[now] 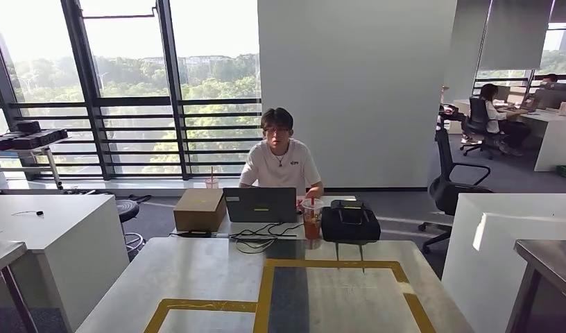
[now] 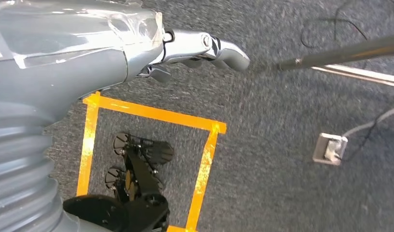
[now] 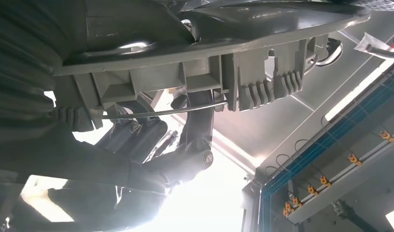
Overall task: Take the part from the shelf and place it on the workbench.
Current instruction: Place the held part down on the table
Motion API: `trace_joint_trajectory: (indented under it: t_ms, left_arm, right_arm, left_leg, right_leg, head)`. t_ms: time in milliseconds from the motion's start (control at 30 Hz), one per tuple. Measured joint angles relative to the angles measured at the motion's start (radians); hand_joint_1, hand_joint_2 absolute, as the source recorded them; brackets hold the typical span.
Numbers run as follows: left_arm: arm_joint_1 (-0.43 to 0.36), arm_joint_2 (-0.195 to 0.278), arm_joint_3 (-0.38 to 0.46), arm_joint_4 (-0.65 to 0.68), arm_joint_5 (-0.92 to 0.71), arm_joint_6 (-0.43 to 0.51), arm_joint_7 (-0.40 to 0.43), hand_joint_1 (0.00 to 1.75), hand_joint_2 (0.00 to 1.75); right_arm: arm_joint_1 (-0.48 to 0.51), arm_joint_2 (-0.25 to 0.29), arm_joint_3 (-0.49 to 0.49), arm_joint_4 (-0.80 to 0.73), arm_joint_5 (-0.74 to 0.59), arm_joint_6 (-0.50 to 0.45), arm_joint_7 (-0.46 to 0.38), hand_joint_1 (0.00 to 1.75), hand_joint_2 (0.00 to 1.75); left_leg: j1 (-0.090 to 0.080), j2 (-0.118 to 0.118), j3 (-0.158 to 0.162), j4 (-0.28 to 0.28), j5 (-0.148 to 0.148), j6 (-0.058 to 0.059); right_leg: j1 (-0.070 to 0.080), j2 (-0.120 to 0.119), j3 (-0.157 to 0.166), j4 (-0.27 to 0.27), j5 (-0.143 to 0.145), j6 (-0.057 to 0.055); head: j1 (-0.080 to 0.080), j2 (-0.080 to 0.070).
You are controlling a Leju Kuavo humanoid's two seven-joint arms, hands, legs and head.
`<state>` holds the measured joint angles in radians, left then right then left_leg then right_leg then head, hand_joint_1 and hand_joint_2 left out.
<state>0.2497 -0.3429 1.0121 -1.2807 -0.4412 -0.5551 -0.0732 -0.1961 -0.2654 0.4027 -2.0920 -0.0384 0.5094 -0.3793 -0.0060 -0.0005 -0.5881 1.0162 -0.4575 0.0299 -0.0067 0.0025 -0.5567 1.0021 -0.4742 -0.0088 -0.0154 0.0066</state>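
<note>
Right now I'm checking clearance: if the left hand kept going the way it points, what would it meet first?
Likely the carpet: the left hand hangs pointing down at bare floor beside the orange tape. A metal rod lies nearby, depth unclear.

No readable text, label, brand, number or sign appears anywhere; a small mark on the chest of the seated person's white T-shirt (image 1: 280, 166) is too small and blurred to make out.

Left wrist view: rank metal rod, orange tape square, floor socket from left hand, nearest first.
1-2. metal rod, off the left hand's fingertips, and orange tape square, on the carpet: too close to call.
3. floor socket, past the tape corner.
</note>
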Motion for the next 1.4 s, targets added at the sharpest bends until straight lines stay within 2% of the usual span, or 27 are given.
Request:
trace_joint_trajectory:
  t_ms: [67, 133, 233, 267, 300, 333, 400, 433, 467, 533, 633, 667, 733, 767, 800, 833, 900, 967, 1033, 1100, 1133, 1167, 1233, 1300, 1333, 1367, 1400]
  left_arm:
    - [-0.002, -0.001, 0.004, 0.0, -0.004, 0.0, -0.001, 0.0, 1.75]
    - [-0.005, -0.003, 0.007, 0.0, -0.005, 0.0, -0.002, 0.0, 1.75]
    - [-0.013, -0.003, 0.011, 0.005, -0.009, 0.0, -0.002, 0.0, 1.75]
    - [-0.015, -0.003, 0.013, 0.008, -0.01, 0.0, -0.002, 0.0, 1.75]
    - [-0.018, -0.003, 0.014, 0.011, -0.009, 0.002, -0.002, 0.0, 1.75]
    - [-0.02, -0.003, 0.017, 0.014, -0.006, 0.005, -0.002, 0.0, 1.75]
    - [-0.021, -0.003, 0.019, 0.017, 0.007, 0.017, 0.0, 0.0, 1.75]
    - [-0.02, -0.003, 0.02, 0.017, 0.015, 0.024, 0.002, 0.0, 1.75]
    - [-0.019, -0.003, 0.02, 0.017, 0.024, 0.029, 0.006, 0.0, 1.75]
    - [-0.017, -0.002, 0.017, 0.016, 0.048, 0.038, 0.016, 0.0, 1.75]
    - [-0.004, -0.002, 0.0, 0.007, 0.098, 0.061, 0.036, 0.0, 1.75]
    - [0.005, -0.002, -0.009, 0.001, 0.118, 0.074, 0.043, 0.0, 1.75]
    - [0.031, -0.002, -0.036, -0.012, 0.167, 0.109, 0.064, 0.0, 1.75]
    - [0.047, -0.002, -0.054, -0.021, 0.19, 0.125, 0.074, 0.0, 1.75]
    - [0.062, -0.002, -0.072, -0.029, 0.209, 0.138, 0.084, 0.0, 1.75]
    - [0.076, -0.002, -0.09, -0.038, 0.222, 0.146, 0.09, 0.0, 1.75]
    - [0.098, -0.002, -0.118, -0.055, 0.232, 0.151, 0.096, 0.0, 1.75]
    - [0.113, -0.001, -0.135, -0.072, 0.233, 0.145, 0.099, 0.0, 1.75]
    - [0.121, -0.001, -0.145, -0.085, 0.23, 0.134, 0.101, 0.0, 1.75]
    - [0.129, -0.002, -0.151, -0.096, 0.221, 0.122, 0.1, 0.0, 1.75]
    - [0.131, -0.002, -0.153, -0.099, 0.217, 0.116, 0.098, 0.0, 1.75]
    - [0.133, -0.003, -0.155, -0.101, 0.213, 0.111, 0.096, 0.0, 1.75]
    - [0.134, -0.003, -0.157, -0.102, 0.208, 0.101, 0.092, 0.0, 1.75]
    - [0.134, -0.003, -0.159, -0.102, 0.201, 0.091, 0.089, 0.0, 1.75]
    - [0.135, -0.003, -0.16, -0.102, 0.197, 0.084, 0.087, 0.0, 1.75]
    - [0.135, -0.003, -0.16, -0.102, 0.193, 0.078, 0.086, 0.0, 1.75]
    - [0.135, -0.003, -0.16, -0.102, 0.19, 0.071, 0.084, 0.0, 1.75]
  right_arm:
    - [-0.001, 0.003, 0.0, 0.0, 0.002, 0.0, 0.0, 1.75, 1.75]
    - [-0.005, 0.004, 0.0, 0.0, 0.002, 0.002, 0.0, 1.75, 1.75]
    - [-0.01, 0.004, 0.001, 0.004, 0.005, 0.006, -0.001, 1.75, 1.75]
    - [-0.01, 0.005, 0.002, 0.006, 0.011, 0.005, -0.001, 1.75, 1.75]
    - [-0.011, 0.006, 0.003, 0.008, 0.021, 0.002, -0.001, 1.75, 1.75]
    - [-0.014, 0.007, 0.004, 0.01, 0.038, -0.005, 0.0, 1.75, 1.75]
    - [-0.023, 0.01, 0.006, 0.012, 0.086, -0.029, 0.002, 1.75, 1.75]
    - [-0.029, 0.013, 0.009, 0.014, 0.122, -0.047, 0.006, 1.75, 1.75]
    - [-0.036, 0.016, 0.013, 0.018, 0.163, -0.07, 0.01, 1.75, 1.75]
    - [-0.056, 0.027, 0.028, 0.04, 0.26, -0.136, 0.02, 1.75, 1.75]
    - [-0.087, 0.034, 0.042, 0.091, 0.347, -0.221, 0.041, 1.75, 1.75]
    - [-0.095, 0.035, 0.042, 0.105, 0.36, -0.238, 0.047, 1.75, 1.75]
    - [-0.107, 0.035, 0.032, 0.132, 0.382, -0.266, 0.059, 1.75, 1.75]
    - [-0.11, 0.035, 0.023, 0.145, 0.394, -0.277, 0.064, 1.75, 1.75]
    - [-0.111, 0.035, 0.012, 0.157, 0.406, -0.286, 0.068, 1.75, 1.75]
    - [-0.111, 0.033, 0.001, 0.168, 0.419, -0.293, 0.072, 1.75, 1.75]
    - [-0.111, 0.031, -0.019, 0.183, 0.448, -0.309, 0.078, 1.75, 1.75]
    - [-0.111, 0.028, -0.037, 0.192, 0.488, -0.332, 0.087, 1.75, 1.75]
    - [-0.109, 0.027, -0.056, 0.199, 0.552, -0.361, 0.1, 1.75, 1.75]
    - [-0.108, 0.023, -0.074, 0.203, 0.643, -0.39, 0.114, 1.75, 1.75]
    - [-0.109, 0.019, -0.082, 0.205, 0.69, -0.401, 0.122, 1.75, 1.75]
    - [-0.111, 0.015, -0.09, 0.208, 0.742, -0.411, 0.133, 1.75, 1.75]
    - [-0.114, 0.005, -0.102, 0.222, 0.844, -0.424, 0.157, 1.75, 1.75]
    - [-0.116, -0.007, -0.11, 0.246, 0.946, -0.43, 0.177, 1.75, 1.75]
    - [-0.117, -0.014, -0.114, 0.262, 0.989, -0.433, 0.183, 1.75, 1.75]
    - [-0.12, -0.021, -0.118, 0.276, 1.03, -0.436, 0.189, 1.75, 1.75]
    - [-0.126, -0.028, -0.121, 0.292, 1.075, -0.44, 0.197, 1.75, 1.75]
  left_leg:
    - [0.001, 0.0, 0.008, -0.015, 0.004, 0.003]
    - [0.007, -0.001, 0.026, -0.035, 0.012, 0.009]
    - [0.009, -0.001, 0.035, -0.043, 0.014, 0.014]
    - [0.009, -0.002, 0.037, -0.043, 0.012, 0.014]
    - [0.009, -0.004, 0.039, -0.042, 0.01, 0.013]
    - [0.01, -0.005, 0.042, -0.041, 0.007, 0.01]
    - [0.011, -0.008, 0.05, -0.033, -0.005, 0.0]
    - [0.01, -0.008, 0.051, -0.027, -0.013, -0.006]
    - [0.008, -0.008, 0.05, -0.022, -0.019, -0.012]
    - [0.007, -0.006, 0.049, -0.017, -0.026, -0.02]
    - [0.013, -0.004, 0.036, 0.015, -0.051, -0.031]
    - [0.015, -0.004, 0.015, 0.06, -0.076, -0.036]
    - [0.017, -0.003, -0.053, 0.195, -0.136, -0.042]
    - [0.017, -0.003, -0.086, 0.254, -0.153, -0.043]
    - [0.017, -0.002, -0.105, 0.28, -0.151, -0.042]
    - [0.017, -0.002, -0.106, 0.267, -0.131, -0.039]
    - [0.014, -0.002, -0.053, 0.139, -0.054, -0.026]
    - [0.007, -0.001, -0.002, 0.024, -0.01, -0.012]
    - [0.0, 0.0, 0.008, -0.002, -0.009, -0.006]
    - [0.002, 0.0, 0.018, -0.018, 0.0, 0.0]
    - [0.004, 0.0, 0.024, -0.028, 0.006, 0.005]
    - [0.006, 0.0, 0.031, -0.037, 0.012, 0.01]
    - [0.007, 0.0, 0.032, -0.042, 0.016, 0.014]
    - [0.006, -0.002, 0.032, -0.041, 0.015, 0.014]
    - [0.006, -0.004, 0.032, -0.04, 0.014, 0.014]
    - [0.006, -0.006, 0.033, -0.038, 0.012, 0.012]
    - [0.006, -0.007, 0.033, -0.035, 0.01, 0.01]
  right_leg:
    - [-0.001, -0.002, 0.0, -0.002, -0.001, 0.01]
    - [0.0, -0.002, -0.017, 0.037, -0.021, 0.013]
    - [-0.003, -0.002, -0.117, 0.221, -0.089, 0.011]
    - [-0.005, -0.002, -0.147, 0.269, -0.099, 0.016]
    - [-0.007, -0.002, -0.161, 0.284, -0.095, 0.023]
    - [-0.01, -0.003, -0.153, 0.255, -0.073, 0.033]
    - [-0.017, -0.004, -0.094, 0.119, -0.008, 0.05]
    - [-0.019, -0.003, -0.064, 0.058, 0.016, 0.05]
    - [-0.018, -0.002, -0.046, 0.022, 0.029, 0.044]
    - [-0.014, 0.001, -0.039, 0.009, 0.031, 0.025]
    - [-0.017, 0.002, -0.036, 0.007, 0.028, 0.006]
    - [-0.019, 0.002, -0.034, 0.007, 0.027, 0.002]
    - [-0.017, 0.001, -0.033, 0.007, 0.025, -0.003]
    - [-0.016, 0.001, -0.032, 0.007, 0.024, -0.004]
    - [-0.014, 0.001, -0.031, 0.007, 0.024, -0.005]
    - [-0.013, 0.002, -0.03, 0.007, 0.023, -0.006]
    - [-0.01, 0.003, -0.025, 0.006, 0.021, -0.006]
    - [-0.006, 0.004, -0.024, 0.006, 0.019, -0.002]
    - [-0.005, 0.004, -0.025, 0.004, 0.02, 0.008]
    - [-0.004, 0.002, -0.027, 0.005, 0.017, 0.018]
    - [-0.003, 0.001, -0.036, 0.022, 0.007, 0.02]
    - [-0.001, 0.001, -0.053, 0.06, -0.012, 0.018]
    - [-0.002, 0.0, -0.115, 0.188, -0.065, 0.013]
    - [-0.004, 0.0, -0.162, 0.281, -0.091, 0.018]
    - [-0.005, 0.0, -0.16, 0.274, -0.081, 0.026]
    - [-0.006, -0.001, -0.138, 0.225, -0.056, 0.034]
    - [-0.008, -0.002, -0.101, 0.148, -0.025, 0.042]
  head:
    - [0.0, 0.0]
    - [0.001, 0.0]
    - [0.004, 0.0]
    - [0.006, 0.0]
    - [0.006, 0.0]
    - [0.007, 0.0]
    - [0.008, 0.0]
    - [0.008, 0.0]
    - [0.008, 0.0]
    - [0.006, 0.0]
    - [0.003, 0.0]
    - [0.002, 0.0]
    - [0.001, 0.0]
    - [0.0, 0.0]
    - [0.0, 0.0]
    - [0.0, 0.0]
    - [-0.001, 0.0]
    - [-0.001, 0.0]
    - [-0.001, 0.0]
    - [0.0, 0.0]
    - [0.0, 0.0]
    - [0.002, 0.0]
    - [0.004, 0.0]
    - [0.006, 0.0]
    - [0.007, 0.0]
    - [0.008, 0.0]
    - [0.008, 0.0]
